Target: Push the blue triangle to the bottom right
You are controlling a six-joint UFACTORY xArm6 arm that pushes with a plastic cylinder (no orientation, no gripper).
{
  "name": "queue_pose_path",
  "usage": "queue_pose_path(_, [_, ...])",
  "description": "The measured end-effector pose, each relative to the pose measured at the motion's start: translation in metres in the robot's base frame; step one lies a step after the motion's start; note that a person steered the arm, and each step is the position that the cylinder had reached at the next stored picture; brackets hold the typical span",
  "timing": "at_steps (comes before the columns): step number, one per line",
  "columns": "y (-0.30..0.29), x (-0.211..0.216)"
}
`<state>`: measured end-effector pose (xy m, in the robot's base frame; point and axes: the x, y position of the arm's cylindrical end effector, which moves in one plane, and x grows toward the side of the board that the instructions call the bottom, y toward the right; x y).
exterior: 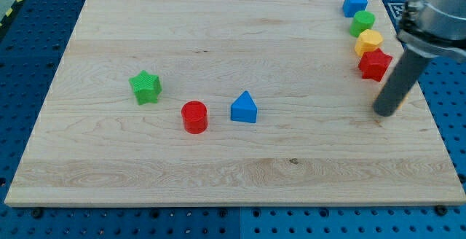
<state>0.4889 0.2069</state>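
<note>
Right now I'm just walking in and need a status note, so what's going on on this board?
My tip rests near the wooden board's right edge, just below the red star block, touching nothing. The blue triangle block I'm to push sits mid-board, far to the tip's left, beside the red cylinder. It has not reached the bottom right.

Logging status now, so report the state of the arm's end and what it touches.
No jaws: the arm ends in a rod. My tip rests on the board at the view's right, just below the red block, touching nothing, far right of the blue triangle.
</note>
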Motion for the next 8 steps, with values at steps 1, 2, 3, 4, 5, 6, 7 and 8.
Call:
queue_pose_path(1, [-0.069,-0.014])
queue_pose_path(2, [-0.125,-0.066])
queue_pose_path(3, [-0.193,-0.07])
queue_pose_path(4, [-0.235,-0.04])
queue_pose_path(5, [-0.234,-0.026])
queue_pose_path(6, [-0.221,-0.023])
queue_pose_path(7, [-0.207,-0.022])
queue_pose_path(8, [-0.191,-0.022])
